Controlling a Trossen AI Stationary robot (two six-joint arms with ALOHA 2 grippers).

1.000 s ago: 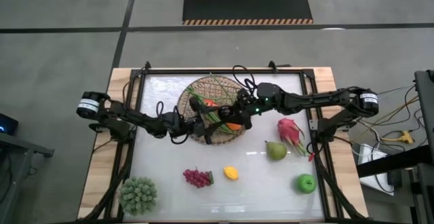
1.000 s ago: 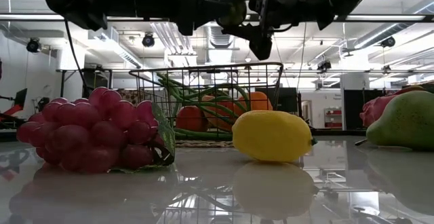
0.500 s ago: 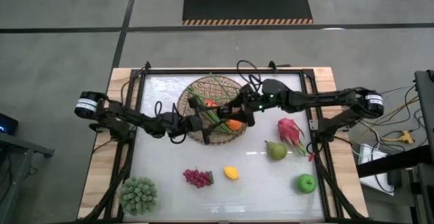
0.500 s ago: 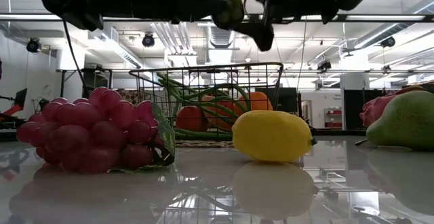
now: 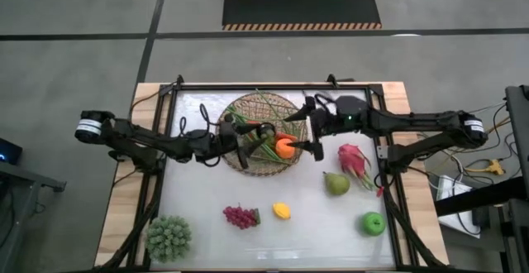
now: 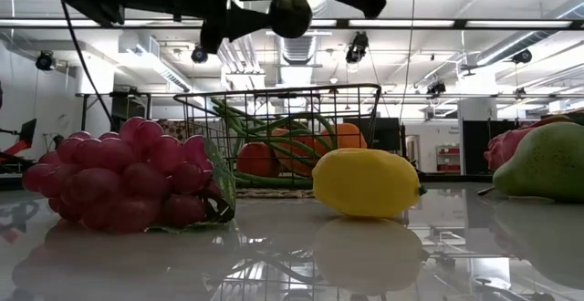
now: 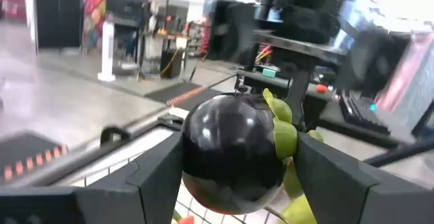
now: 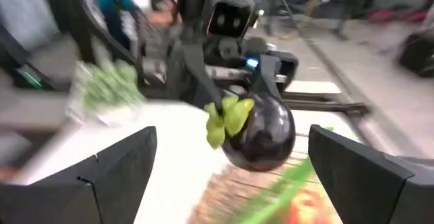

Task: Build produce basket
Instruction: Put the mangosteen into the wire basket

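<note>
Left hand (image 5: 254,132) clenched on a dark purple mangosteen (image 7: 234,153) with a green cap, held between both fingers high over the basket (image 5: 238,159); low view shows the fruit (image 6: 290,13) well above the basket rim. A second ago both hands crowded together over the basket middle with the fruit between them; now the right hand (image 5: 316,131) has pulled back toward the basket's right edge, fingers spread and empty, and the left alone carries the load. Reads as a hand-over just finished, right to left. Right wrist view looks back at the mangosteen (image 8: 258,134) in the other arm's grip, confirming the right hand has let go. Basket sits at the far middle of the worktop (image 5: 331,223), already holding green stalks (image 5: 266,107), an orange (image 5: 285,148) and a red piece. Outward on the worktop: dragon fruit (image 5: 355,160) and pear (image 5: 335,183) to the right, green apple (image 5: 374,222) near the front right, lemon (image 5: 282,211) and grapes (image 5: 240,216) front middle, a spiky green fruit (image 5: 169,237) at front left. Judgement: mangosteen next goes back to the right hand; six loose pieces remain, so roughly the middle of the job.
</note>
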